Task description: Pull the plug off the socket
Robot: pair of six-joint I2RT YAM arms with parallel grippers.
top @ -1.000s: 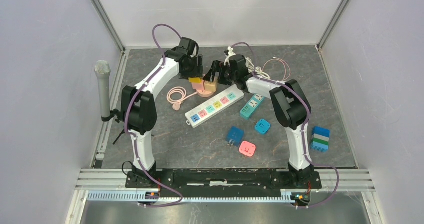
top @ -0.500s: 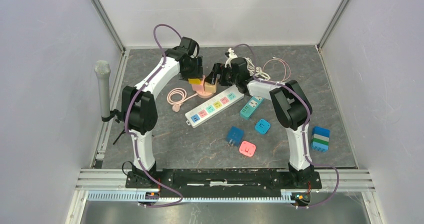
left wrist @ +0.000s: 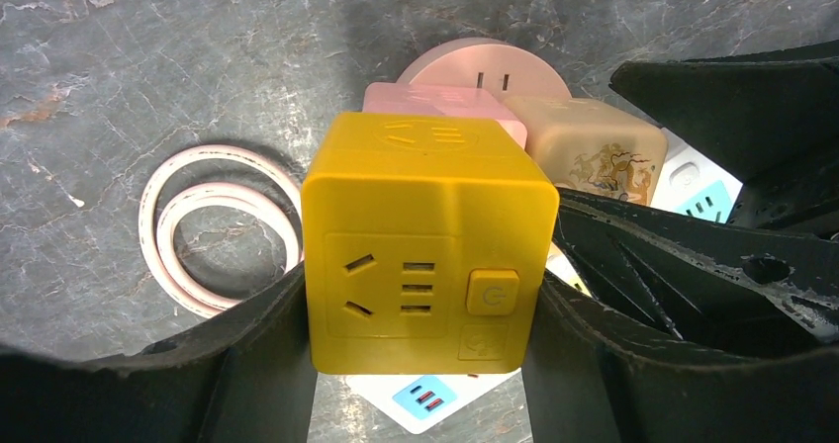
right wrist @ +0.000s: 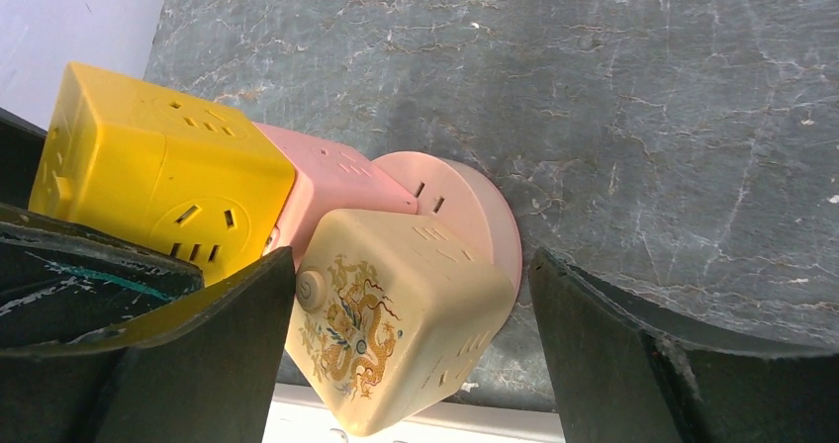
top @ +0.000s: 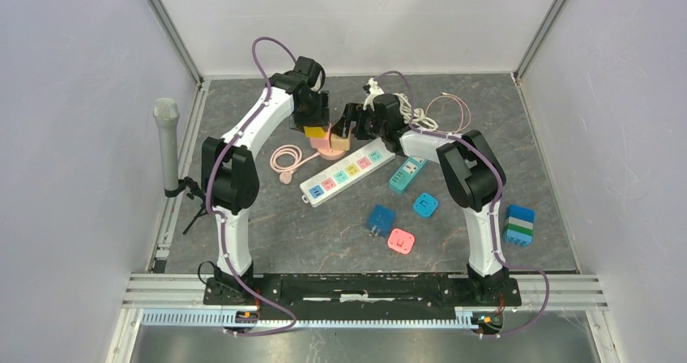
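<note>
Yellow cube plug [left wrist: 430, 245] sits toward the back middle of the counter [top: 324, 233]. The face with the outlet holes and the round button looks straight into the left wrist camera. It's a cube, so it has no real long axis of its own. It butts against a pink cube [right wrist: 326, 181], and that one leads on to the round pink socket [right wrist: 465, 196], so the three run in a row. Can't tell whether the yellow one is seated in the pink cube or just touching it.

Left gripper [left wrist: 430, 295] is clamped on the yellow cube plug, one finger flat on each side. Right gripper [right wrist: 414, 258] is spread wide around the beige dragon cube [right wrist: 396, 334]. One finger is right at the cube's corner and the other is well apart from it, so it's gripping nothing.

Counting from the left in the top view:
- one microphone [top: 166, 144] at the edge
- one coiled pink cable [top: 285, 156]
- three cubes bunched at the one round socket
- two power strips, a white power strip [top: 348, 171] and a teal power strip [top: 407, 172]
- three loose small adapters in front: a dark blue adapter [top: 380, 219], a pink adapter [top: 400, 240] and a light blue adapter [top: 424, 205]
- one block stack [top: 518, 225] far right
</note>
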